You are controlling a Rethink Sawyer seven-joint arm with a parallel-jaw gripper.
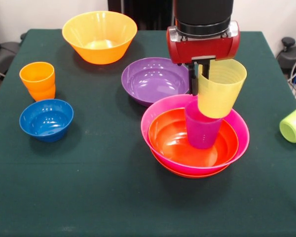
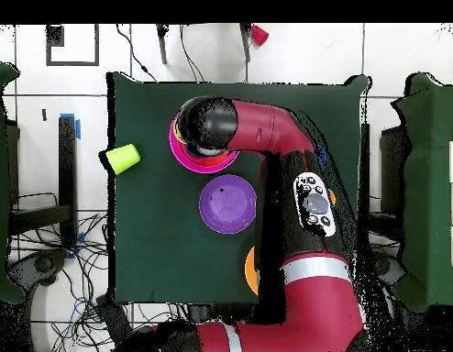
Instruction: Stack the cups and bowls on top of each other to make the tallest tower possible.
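Green table (image 1: 89, 197) | gripper (image 1: 201, 74) clamped on yellow cup (image 1: 219, 89) | directly above purple cup (image 1: 203, 129) in pink bowl (image 1: 153, 114) stack

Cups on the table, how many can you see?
4, maybe more: an orange cup far left, possibly two nested; a purple cup in the stacked bowls; a yellow cup in the pincer; a lime green cup tipped at the right edge.

Bowls glossy smooth plastic, e.g. purple bowl (image 1: 154, 80), pink bowl (image 1: 239, 143). Yellow cup (image 1: 219, 88) translucent ribbed plastic. Table (image 1: 113, 197) covered in matt green cloth. Gripper (image 1: 203, 66) housing glossy red.
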